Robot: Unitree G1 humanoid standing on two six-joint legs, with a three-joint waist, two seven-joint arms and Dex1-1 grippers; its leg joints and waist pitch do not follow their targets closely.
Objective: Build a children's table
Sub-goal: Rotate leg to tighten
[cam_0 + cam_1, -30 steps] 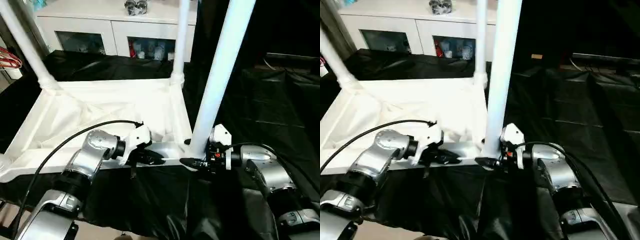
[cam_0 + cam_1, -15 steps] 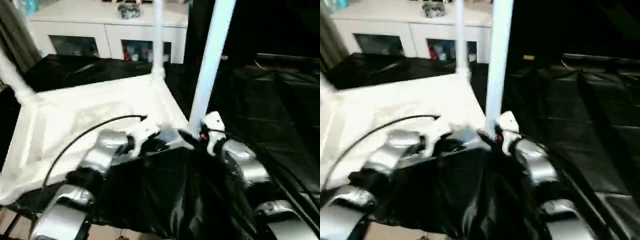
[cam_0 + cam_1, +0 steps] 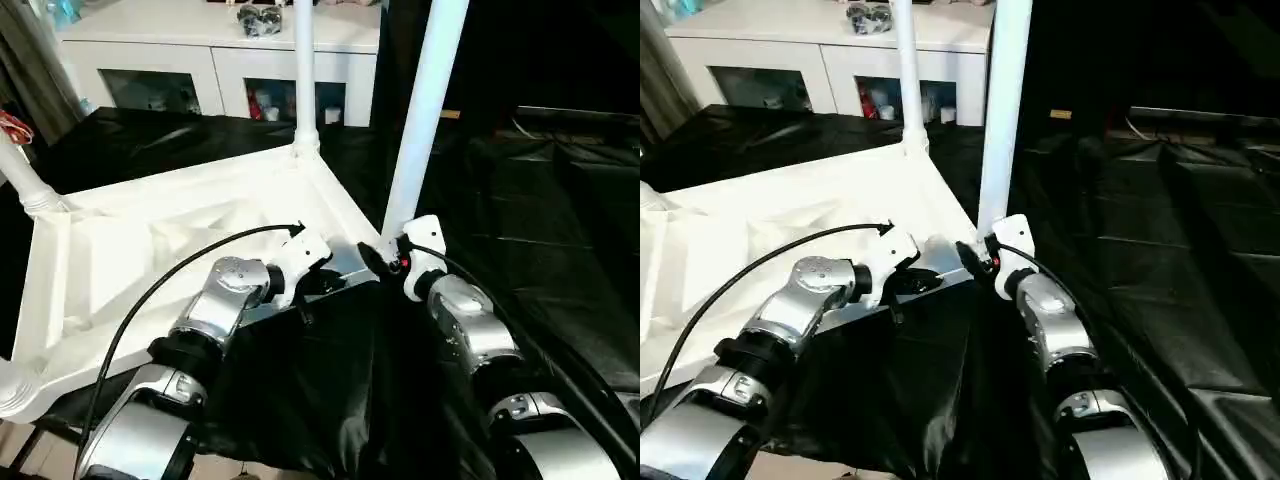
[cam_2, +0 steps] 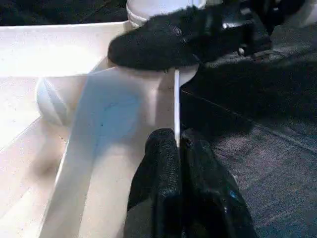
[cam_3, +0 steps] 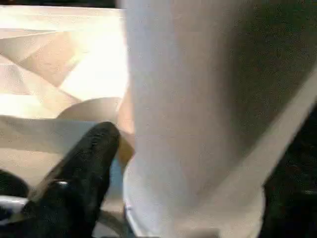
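The tabletop [image 3: 180, 230] lies underside up on the sheet [image 3: 560, 230], with legs standing in its corner sockets: one [image 3: 422, 110] at the near right corner, one [image 3: 303, 75] at the far right, one [image 3: 20, 170] at the far left. The cabinet [image 3: 220, 50] stands behind. The left gripper [image 4: 177, 148] sits on the near rim, the right gripper [image 3: 375, 258] at the near right leg's foot.

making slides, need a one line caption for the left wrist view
Left gripper shut on the thin rim of the upturned white tabletop, with the right gripper at the leg's corner socket.
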